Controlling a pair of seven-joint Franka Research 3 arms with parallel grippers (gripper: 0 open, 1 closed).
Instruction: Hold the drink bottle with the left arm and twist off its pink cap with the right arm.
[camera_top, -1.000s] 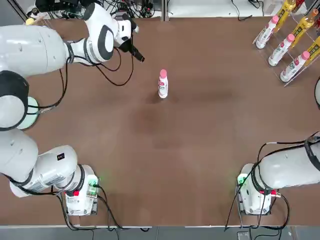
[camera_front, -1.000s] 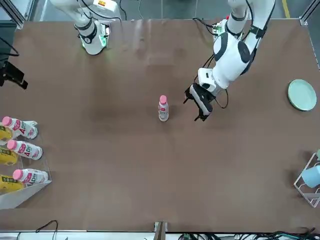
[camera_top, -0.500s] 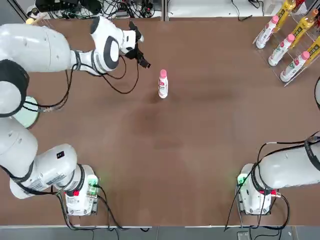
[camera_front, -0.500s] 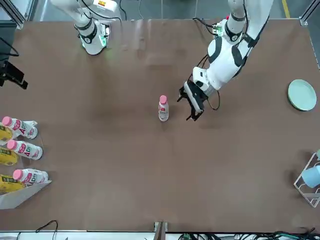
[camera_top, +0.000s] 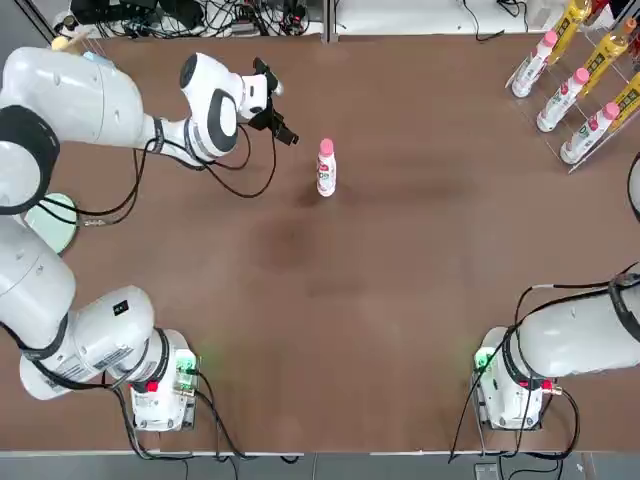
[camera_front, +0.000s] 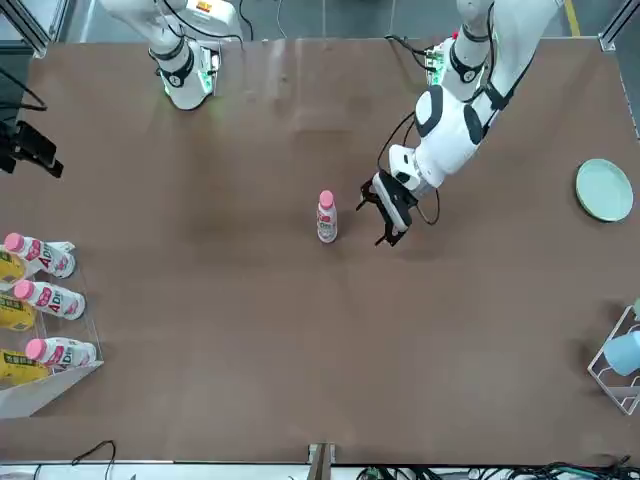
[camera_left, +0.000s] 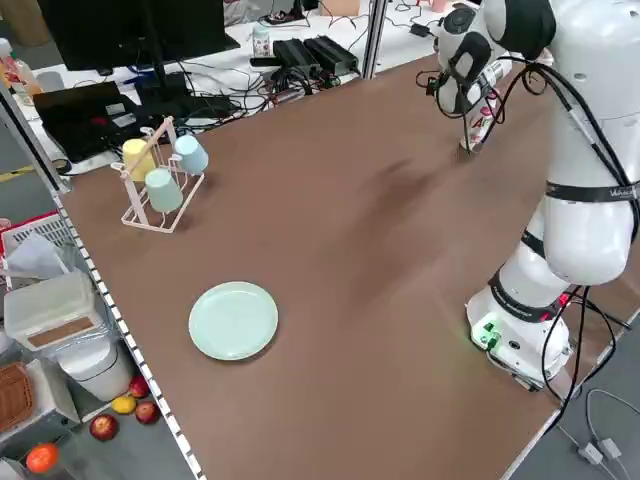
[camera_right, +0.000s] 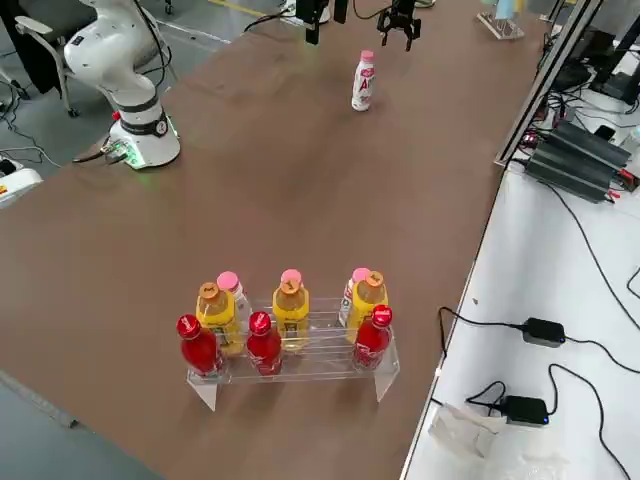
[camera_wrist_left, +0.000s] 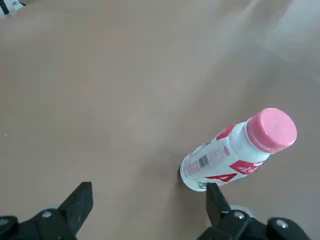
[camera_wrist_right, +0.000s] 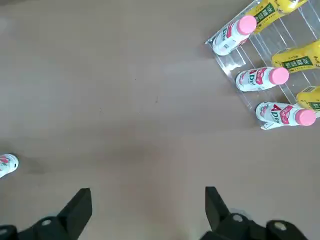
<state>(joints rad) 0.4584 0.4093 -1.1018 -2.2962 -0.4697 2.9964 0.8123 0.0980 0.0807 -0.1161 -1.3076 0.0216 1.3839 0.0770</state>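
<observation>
Hovering beside a small white plastic bottle with a red-and-green printed label (camera_top: 326, 176), my black left gripper (camera_top: 278, 106) spreads its two fingers wide, holding nothing. The bottle stands upright on the brown table (camera_top: 400, 260), near its middle, with its round pink plastic cap (camera_front: 326, 199) on. My black right gripper (camera_front: 28, 149), also wide open and holding nothing, hangs well apart from the bottle, near the clear plastic rack (camera_right: 330, 370) of white, yellow and red bottles.
</observation>
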